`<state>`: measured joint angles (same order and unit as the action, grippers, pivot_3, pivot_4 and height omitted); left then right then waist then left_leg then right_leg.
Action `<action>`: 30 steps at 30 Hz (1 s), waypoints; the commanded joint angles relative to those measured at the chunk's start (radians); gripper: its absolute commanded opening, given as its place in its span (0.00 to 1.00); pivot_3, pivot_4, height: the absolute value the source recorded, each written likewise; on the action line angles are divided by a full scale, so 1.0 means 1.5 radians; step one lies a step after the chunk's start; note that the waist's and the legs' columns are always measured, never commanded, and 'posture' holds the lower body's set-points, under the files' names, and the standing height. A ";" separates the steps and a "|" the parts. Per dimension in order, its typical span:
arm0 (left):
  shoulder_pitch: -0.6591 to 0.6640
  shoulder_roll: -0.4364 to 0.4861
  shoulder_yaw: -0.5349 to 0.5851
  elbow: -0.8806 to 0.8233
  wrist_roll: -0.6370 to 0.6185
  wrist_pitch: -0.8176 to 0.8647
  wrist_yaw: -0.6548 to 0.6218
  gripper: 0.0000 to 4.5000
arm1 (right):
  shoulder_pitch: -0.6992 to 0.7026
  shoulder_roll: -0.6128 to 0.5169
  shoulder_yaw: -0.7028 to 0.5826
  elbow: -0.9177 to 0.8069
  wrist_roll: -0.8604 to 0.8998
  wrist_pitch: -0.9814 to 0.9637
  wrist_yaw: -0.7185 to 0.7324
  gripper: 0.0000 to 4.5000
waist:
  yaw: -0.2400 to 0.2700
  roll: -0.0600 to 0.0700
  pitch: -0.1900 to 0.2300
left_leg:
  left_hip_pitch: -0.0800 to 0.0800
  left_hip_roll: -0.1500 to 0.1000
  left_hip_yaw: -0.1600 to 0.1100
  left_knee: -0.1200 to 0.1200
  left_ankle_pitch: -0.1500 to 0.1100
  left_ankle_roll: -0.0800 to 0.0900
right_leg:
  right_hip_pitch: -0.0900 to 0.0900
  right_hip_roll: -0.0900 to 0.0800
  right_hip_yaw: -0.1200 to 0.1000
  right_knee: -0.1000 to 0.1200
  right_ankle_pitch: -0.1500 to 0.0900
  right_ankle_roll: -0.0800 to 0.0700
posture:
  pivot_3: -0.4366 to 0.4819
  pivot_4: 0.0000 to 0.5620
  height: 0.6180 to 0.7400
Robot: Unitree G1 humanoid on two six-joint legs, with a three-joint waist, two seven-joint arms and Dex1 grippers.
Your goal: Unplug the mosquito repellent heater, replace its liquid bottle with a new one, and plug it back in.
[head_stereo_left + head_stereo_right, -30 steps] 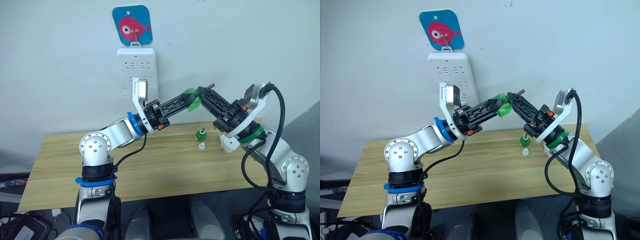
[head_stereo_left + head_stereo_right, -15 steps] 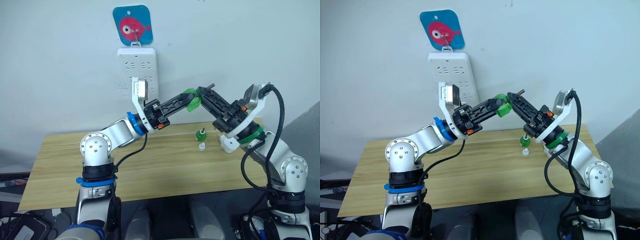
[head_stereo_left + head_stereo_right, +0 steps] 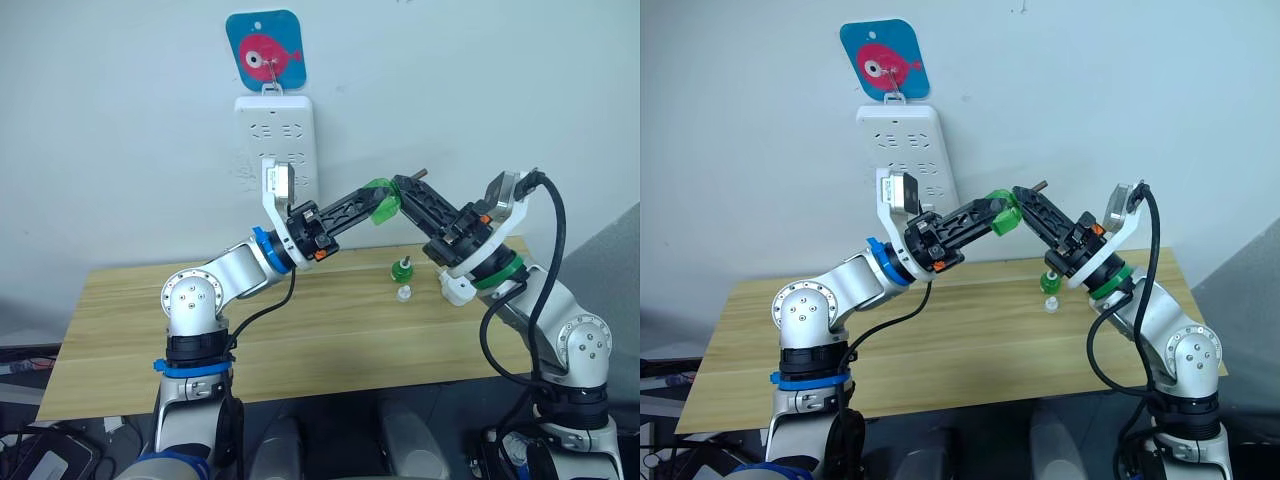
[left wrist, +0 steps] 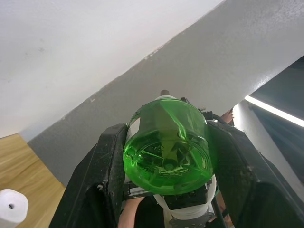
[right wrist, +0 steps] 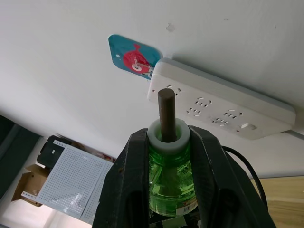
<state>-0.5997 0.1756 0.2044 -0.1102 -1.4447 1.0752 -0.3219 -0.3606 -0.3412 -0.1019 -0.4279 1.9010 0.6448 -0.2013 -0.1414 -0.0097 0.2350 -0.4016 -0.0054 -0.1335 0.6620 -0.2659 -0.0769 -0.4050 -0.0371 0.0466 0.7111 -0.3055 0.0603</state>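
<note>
What I take for the mosquito repellent heater (image 3: 457, 290) is the rounded white plastic piece lying on the wooden table (image 3: 300, 340) at centre right of the head view, unplugged, tucked just under my right wrist and partly hidden by it. The part I'm handling is above it: a clear green bottle (image 4: 167, 152), glossy and round-shouldered, held in the air at mid-frame. My left gripper (image 3: 375, 203) is pinched across its base, and my right gripper (image 3: 404, 186) is pressed against its white collar, so both arms have it. Its long axis tilts up toward the upper right, with the dark wick (image 5: 166, 111) poking out past the right fingertips. The heater lies down and to the right of the bottle, nearer the right arm, so I judge that arm should fetch it. A second bottle (image 3: 400, 268) and a small white cap (image 3: 403, 293) stand just left of the heater. The white power strip (image 3: 276, 135) hangs on the wall, upper centre
</note>
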 commanded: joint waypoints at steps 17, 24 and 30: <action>0.019 0.057 0.013 -0.022 -0.025 -0.001 -0.027 0.50 | 0.078 -0.204 -0.087 0.001 -0.129 0.046 0.035 1.00 | 0.002 0.000 0.000 | 0.000 0.000 0.000 0.000 -0.001 0.001 | 0.000 0.000 0.000 0.000 0.000 0.000 | 0.27 0.32 0.95; 0.099 0.183 -0.023 -0.083 0.109 -0.023 -0.120 0.50 | 0.083 -0.476 0.039 0.006 -0.533 0.112 0.250 1.00 | -0.001 0.000 0.000 | 0.001 0.001 0.001 -0.001 -0.001 0.001 | 0.000 0.002 0.001 -0.002 -0.001 0.000 | 0.26 0.39 0.95; 0.174 0.228 -0.066 -0.150 0.210 -0.072 -0.186 0.50 | -0.087 -0.543 0.239 0.156 -0.793 0.161 0.443 1.00 | 0.006 -0.001 0.003 | 0.001 0.001 0.001 -0.001 -0.001 0.001 | 0.000 0.002 0.002 -0.002 -0.001 0.000 | 0.29 0.45 0.95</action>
<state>-0.3418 0.5099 0.1144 -0.2736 -1.1531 1.0009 -0.5639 -0.4400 -1.1487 0.2039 -0.2385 0.8293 0.8846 0.3909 -0.1319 -0.0104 0.2401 -0.4010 -0.0041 -0.1321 0.6608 -0.2671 -0.0750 -0.4047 -0.0343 0.0491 0.7073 -0.3063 0.0607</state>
